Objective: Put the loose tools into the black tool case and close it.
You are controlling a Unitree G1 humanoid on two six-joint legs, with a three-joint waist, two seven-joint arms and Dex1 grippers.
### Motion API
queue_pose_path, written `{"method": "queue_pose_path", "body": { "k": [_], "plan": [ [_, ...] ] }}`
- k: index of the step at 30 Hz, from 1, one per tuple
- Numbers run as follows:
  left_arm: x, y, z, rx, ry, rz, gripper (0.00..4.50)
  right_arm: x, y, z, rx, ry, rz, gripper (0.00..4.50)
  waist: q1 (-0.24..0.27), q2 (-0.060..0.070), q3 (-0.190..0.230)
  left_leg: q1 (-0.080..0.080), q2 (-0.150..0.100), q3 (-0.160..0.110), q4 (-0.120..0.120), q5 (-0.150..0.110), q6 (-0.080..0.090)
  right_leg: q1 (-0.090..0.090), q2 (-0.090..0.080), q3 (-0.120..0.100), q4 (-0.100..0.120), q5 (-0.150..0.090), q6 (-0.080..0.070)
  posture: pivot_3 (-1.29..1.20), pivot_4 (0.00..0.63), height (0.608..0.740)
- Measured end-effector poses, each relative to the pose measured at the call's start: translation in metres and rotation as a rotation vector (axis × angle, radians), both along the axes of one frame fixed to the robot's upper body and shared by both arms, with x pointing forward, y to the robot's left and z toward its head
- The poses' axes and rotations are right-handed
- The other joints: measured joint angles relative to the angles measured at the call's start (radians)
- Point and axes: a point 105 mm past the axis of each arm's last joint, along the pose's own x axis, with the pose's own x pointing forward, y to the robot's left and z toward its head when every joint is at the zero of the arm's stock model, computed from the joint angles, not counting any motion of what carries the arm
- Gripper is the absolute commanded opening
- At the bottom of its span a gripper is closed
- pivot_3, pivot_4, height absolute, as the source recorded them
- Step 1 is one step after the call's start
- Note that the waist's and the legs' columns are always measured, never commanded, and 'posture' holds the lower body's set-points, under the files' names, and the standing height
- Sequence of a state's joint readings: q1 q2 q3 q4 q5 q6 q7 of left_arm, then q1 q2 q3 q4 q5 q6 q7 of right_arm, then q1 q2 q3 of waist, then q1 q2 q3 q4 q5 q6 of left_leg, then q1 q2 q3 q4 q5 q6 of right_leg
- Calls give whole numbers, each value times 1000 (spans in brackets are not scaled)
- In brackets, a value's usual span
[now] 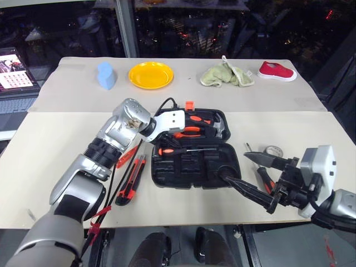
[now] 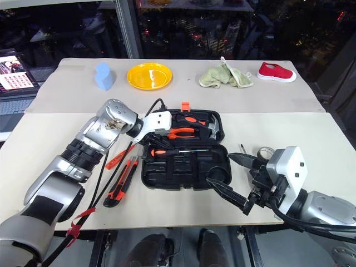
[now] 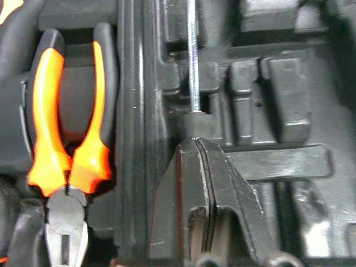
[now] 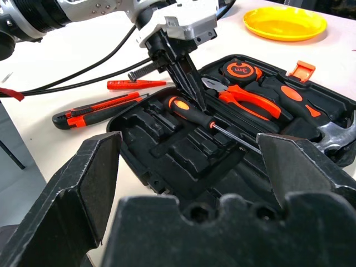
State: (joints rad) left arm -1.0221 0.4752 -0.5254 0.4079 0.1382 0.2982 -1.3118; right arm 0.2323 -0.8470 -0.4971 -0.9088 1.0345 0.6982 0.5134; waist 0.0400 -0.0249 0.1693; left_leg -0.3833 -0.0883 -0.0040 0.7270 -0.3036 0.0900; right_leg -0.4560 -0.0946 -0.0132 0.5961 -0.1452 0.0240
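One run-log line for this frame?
case open | screwdriver in case | left gripper shut, empty, over it | right gripper open | knife, tester, tape on table

black tool case (image 1: 196, 167): matt moulded plastic | screwdriver (image 4: 192, 113) inside it: bare metal shaft, glossy handle | pliers (image 3: 69, 150): smooth orange grips, beside the shaft

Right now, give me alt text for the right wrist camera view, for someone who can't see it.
The open black tool case lies on a pale table, a screwdriver lying in its near half with the left gripper shut just above its handle. Orange-handled pliers sit in the far half, and a utility knife lies beside the case.
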Motion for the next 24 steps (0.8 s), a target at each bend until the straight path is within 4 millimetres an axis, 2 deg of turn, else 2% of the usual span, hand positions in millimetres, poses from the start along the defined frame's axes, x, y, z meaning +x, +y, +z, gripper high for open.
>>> {"method": "queue_pose_path", "body": {
  "k": [9,18,24],
  "plan": [
    [4,-9,-8,40,-79,-42,18,2,-2,1,13,-5,-18,4500,4,2,-2,0,0,0,0,-1,2,1,0,0,0,0,0,0,150,740],
    [6,-8,-6,-37,1,14,18,1,-3,-3,20,11,-29,4500,4,2,-2,0,-1,2,1,-1,2,0,0,-1,0,1,2,0,150,740],
    [-2,-12,18,-162,76,-20,18,1,-5,-5,21,14,-36,4500,-1,2,-2,-1,-1,2,1,-1,1,-1,1,-1,0,1,2,0,150,740]
  ]
}}
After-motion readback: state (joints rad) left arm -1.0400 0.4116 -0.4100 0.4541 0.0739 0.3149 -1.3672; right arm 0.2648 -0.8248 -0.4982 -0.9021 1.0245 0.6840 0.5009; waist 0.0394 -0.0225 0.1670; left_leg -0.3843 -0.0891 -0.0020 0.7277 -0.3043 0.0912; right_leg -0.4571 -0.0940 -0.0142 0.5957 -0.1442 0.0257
